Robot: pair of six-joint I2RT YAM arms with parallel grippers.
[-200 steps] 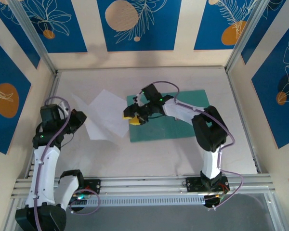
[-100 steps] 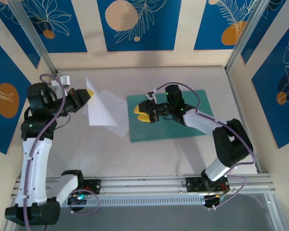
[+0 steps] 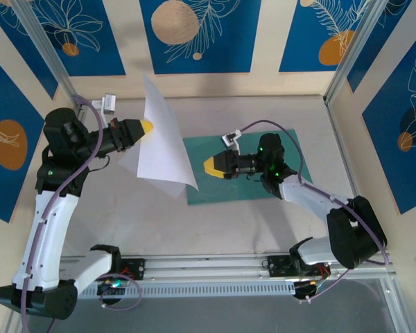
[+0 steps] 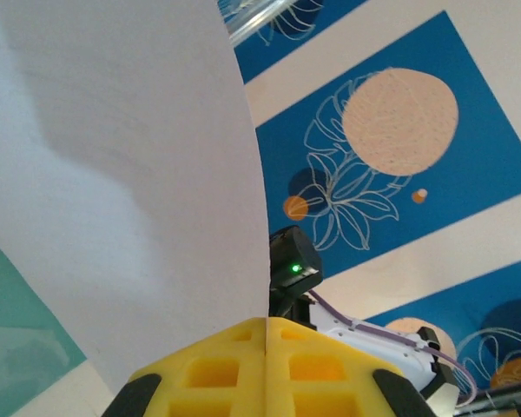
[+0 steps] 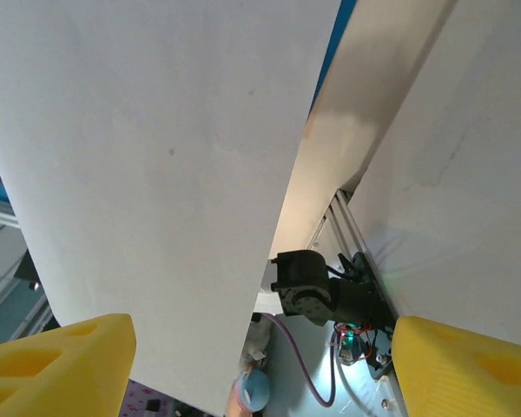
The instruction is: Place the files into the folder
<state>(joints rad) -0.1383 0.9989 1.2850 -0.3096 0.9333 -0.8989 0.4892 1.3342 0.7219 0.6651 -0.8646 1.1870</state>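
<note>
Toward the table's [image 3: 263, 222] far left corner, the left end effector [image 3: 145, 126] is clamped on the files [image 3: 163, 146], holding the white sheets up, tilted above the surface. The folder [image 3: 291, 142] lies flat right of centre. The right end effector [image 3: 209, 165], fingers apart, hovers at its left edge.

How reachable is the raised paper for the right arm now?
Probably yes: the right gripper, open above the folder, faces the paper that the left gripper holds raised, and nothing stands in the gap between them.
</note>
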